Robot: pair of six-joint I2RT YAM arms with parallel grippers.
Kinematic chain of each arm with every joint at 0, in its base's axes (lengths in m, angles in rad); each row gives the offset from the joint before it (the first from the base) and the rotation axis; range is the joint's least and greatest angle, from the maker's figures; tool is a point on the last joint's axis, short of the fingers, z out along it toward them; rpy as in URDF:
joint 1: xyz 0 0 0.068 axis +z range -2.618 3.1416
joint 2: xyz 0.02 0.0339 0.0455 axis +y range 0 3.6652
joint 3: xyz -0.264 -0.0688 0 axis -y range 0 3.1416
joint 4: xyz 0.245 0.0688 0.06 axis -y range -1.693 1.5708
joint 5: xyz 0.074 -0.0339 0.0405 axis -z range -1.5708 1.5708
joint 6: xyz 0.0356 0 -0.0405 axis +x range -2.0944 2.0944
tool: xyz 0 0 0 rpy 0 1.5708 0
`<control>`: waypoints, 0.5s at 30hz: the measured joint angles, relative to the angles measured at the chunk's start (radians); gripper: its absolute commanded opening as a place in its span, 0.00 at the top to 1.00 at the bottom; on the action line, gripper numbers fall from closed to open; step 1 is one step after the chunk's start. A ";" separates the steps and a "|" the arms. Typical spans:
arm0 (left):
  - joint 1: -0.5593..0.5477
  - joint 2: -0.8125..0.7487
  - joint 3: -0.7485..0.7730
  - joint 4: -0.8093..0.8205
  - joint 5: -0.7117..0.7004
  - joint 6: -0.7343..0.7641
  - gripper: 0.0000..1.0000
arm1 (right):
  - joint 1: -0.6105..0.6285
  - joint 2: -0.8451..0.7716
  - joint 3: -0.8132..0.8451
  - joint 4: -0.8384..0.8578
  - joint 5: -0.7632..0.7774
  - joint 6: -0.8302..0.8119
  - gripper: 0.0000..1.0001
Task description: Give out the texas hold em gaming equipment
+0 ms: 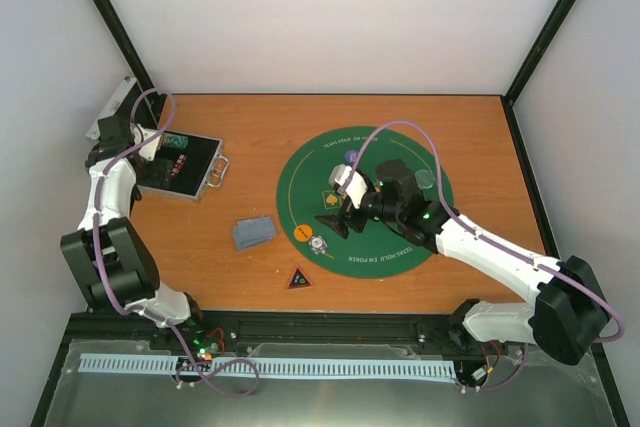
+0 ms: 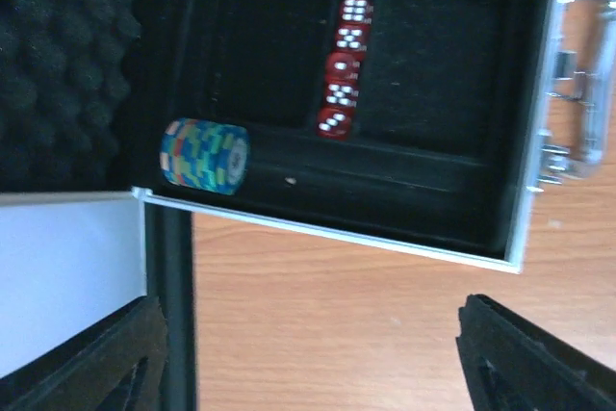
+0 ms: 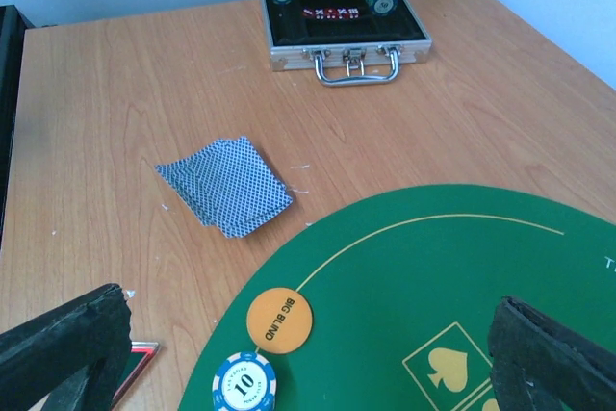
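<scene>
A fanned pile of grey-blue-backed cards (image 1: 253, 232) lies on the wood left of the round green mat (image 1: 400, 247). It also shows in the right wrist view (image 3: 226, 185). An orange "BIG BLIND" chip (image 3: 279, 318) and a blue-white "10" chip (image 3: 244, 384) lie at the mat's left edge. A purple-blue chip (image 1: 351, 156) and a clear disc (image 1: 424, 179) lie further back on the mat. The red-edged triangle (image 1: 298, 278) lies on the wood in front. My right gripper (image 3: 308, 377) is open and empty, above the mat near the two chips. My left gripper (image 2: 318, 372) is open and empty over the case.
The open silver case (image 1: 185, 167) sits at the far left, holding a stack of green-blue chips (image 2: 204, 154) and a row of red dice (image 2: 342, 74). In the right wrist view the case (image 3: 345, 16) shows two chip stacks. Black frame posts stand at the back corners.
</scene>
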 measured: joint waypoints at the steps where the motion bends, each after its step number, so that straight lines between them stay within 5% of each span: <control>1: 0.011 0.018 0.000 0.024 -0.013 0.006 0.21 | 0.000 0.005 0.003 -0.006 0.000 -0.002 0.00; 15: -0.008 0.395 0.350 0.180 0.103 0.013 0.32 | -0.001 0.069 0.138 -0.097 0.042 0.035 0.00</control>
